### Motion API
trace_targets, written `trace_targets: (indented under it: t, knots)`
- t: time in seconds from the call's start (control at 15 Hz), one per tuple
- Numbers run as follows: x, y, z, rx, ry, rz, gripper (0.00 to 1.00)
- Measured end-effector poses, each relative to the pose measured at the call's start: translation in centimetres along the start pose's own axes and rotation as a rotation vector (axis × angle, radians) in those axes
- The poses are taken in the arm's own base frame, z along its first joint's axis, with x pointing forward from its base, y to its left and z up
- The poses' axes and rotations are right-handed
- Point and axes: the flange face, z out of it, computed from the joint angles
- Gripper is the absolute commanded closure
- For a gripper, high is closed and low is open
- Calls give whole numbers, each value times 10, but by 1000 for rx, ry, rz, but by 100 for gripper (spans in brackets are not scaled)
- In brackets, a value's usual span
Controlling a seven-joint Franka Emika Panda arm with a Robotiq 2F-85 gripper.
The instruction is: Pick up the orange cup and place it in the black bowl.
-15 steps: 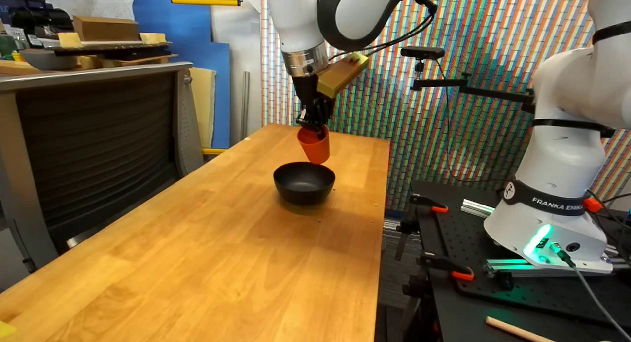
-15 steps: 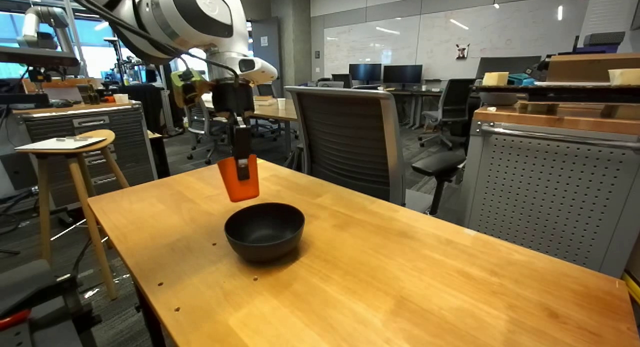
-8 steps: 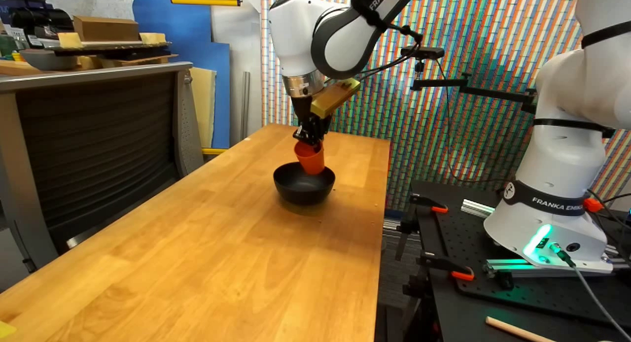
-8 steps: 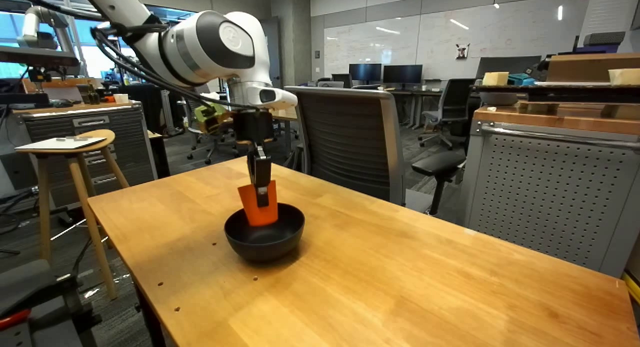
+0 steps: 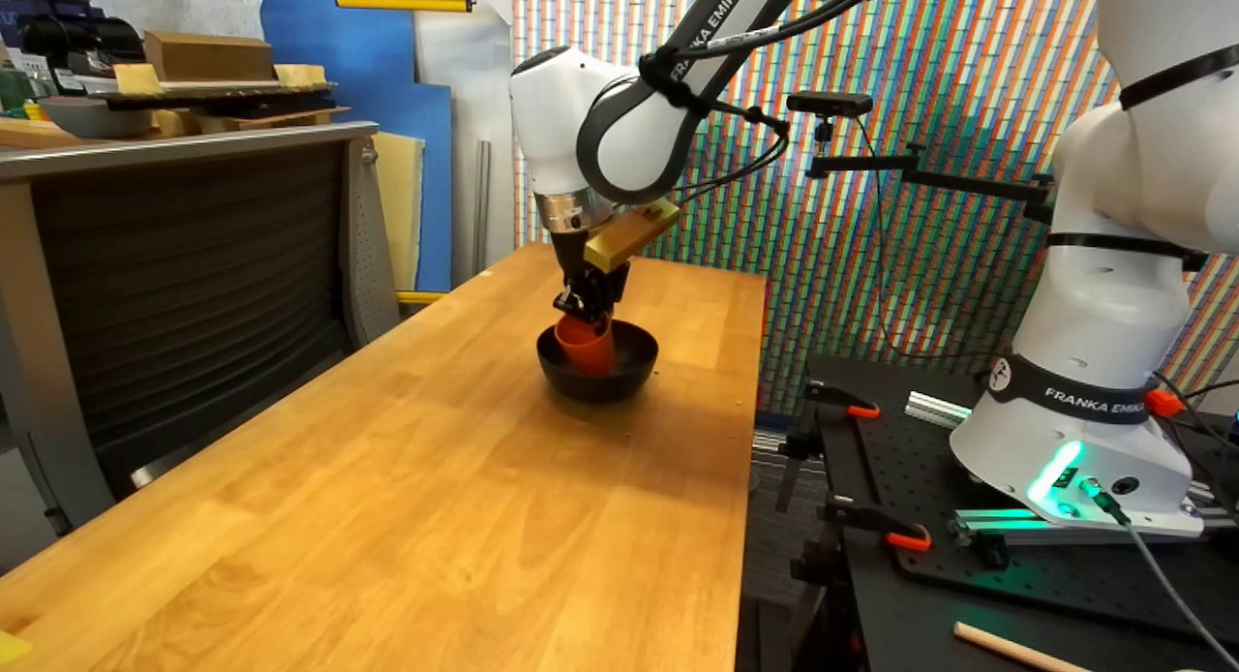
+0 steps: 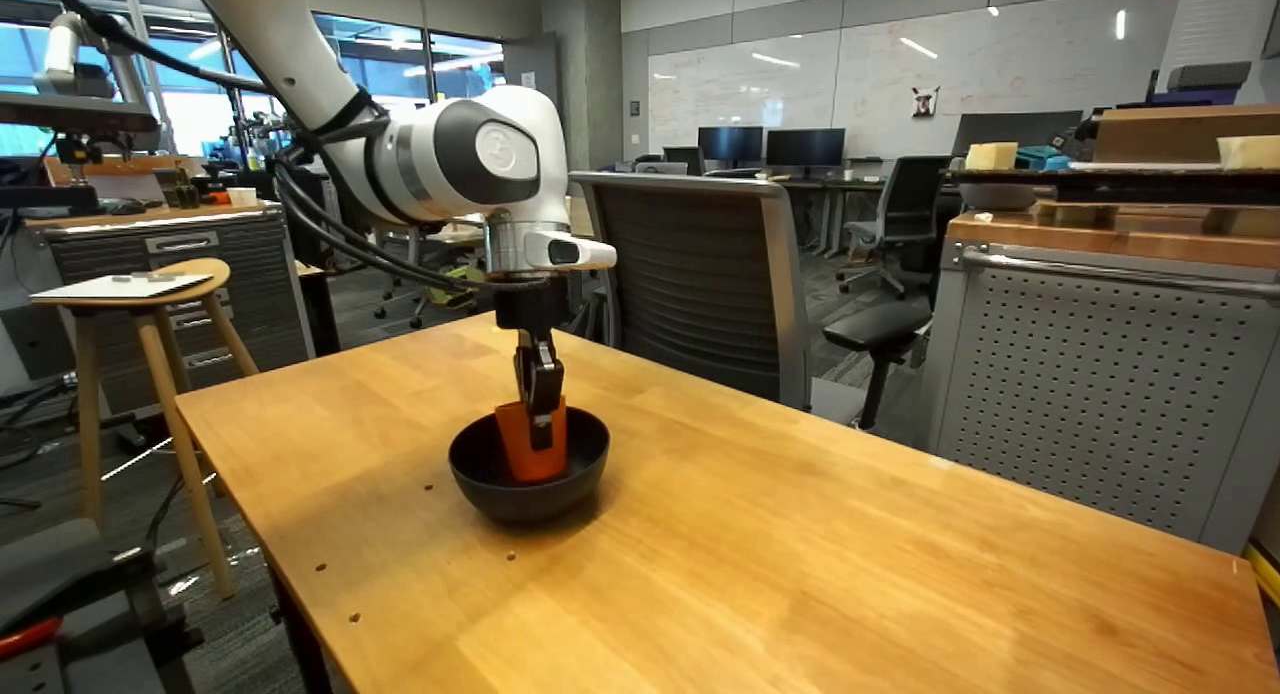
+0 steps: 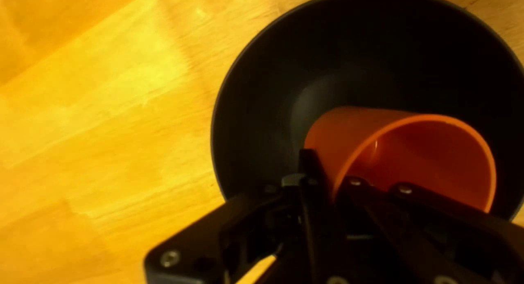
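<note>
The orange cup (image 5: 589, 354) is inside the black bowl (image 5: 597, 389), tilted, its upper part above the bowl's rim. Both also show in an exterior view, the cup (image 6: 522, 456) left of the bowl's middle, the bowl (image 6: 530, 501) upright on the table. My gripper (image 7: 332, 181) is shut on the cup's wall, one finger outside and one inside the cup. In the wrist view the cup's mouth (image 7: 434, 157) faces right, and bare bowl interior (image 7: 262, 108) shows left of it. Whether the cup's base touches the bowl's bottom is hidden.
The wooden table (image 5: 465, 517) bears the bowl. An office chair (image 6: 700, 284) stands close behind the table's edge in an exterior view. The robot's base (image 5: 1074, 440) stands on a black bench with clamps (image 5: 876, 527) beside the table.
My gripper has come down with the orange cup, from above the bowl to inside it. The grip on the cup has stayed. The bowl has not visibly moved.
</note>
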Motion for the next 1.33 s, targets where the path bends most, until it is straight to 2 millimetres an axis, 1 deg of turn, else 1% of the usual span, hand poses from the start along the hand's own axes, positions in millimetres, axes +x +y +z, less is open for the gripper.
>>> trace_targets:
  t: [0.13, 0.2, 0.27, 0.33, 0.4, 0.47, 0.53, 0.6, 0.67, 0.87, 1.07, 1.2, 1.33]
  knots:
    - [3, -5, 8, 25, -16, -10, 56]
    - [4, -7, 10, 35, -26, -18, 47]
    - [3, -9, 11, 44, -33, -30, 40]
    - [2, -11, 11, 49, -35, -42, 31]
    - [1, -14, 8, 53, -34, -56, 24]
    - [-1, -18, 4, 56, -30, -69, 18]
    - [-3, -21, -2, 58, -22, -79, 9]
    - [-6, -24, -11, 60, -11, -88, 2]
    - [-10, -27, -24, 60, 0, -98, 0]
    - [-30, -23, -73, 30, 45, -137, 0]
    - [-55, -7, -123, -19, 80, -152, 0]
    - [-76, 2, -154, -53, 96, -170, 0]
    - [-101, 6, -186, -86, 104, -198, 0]
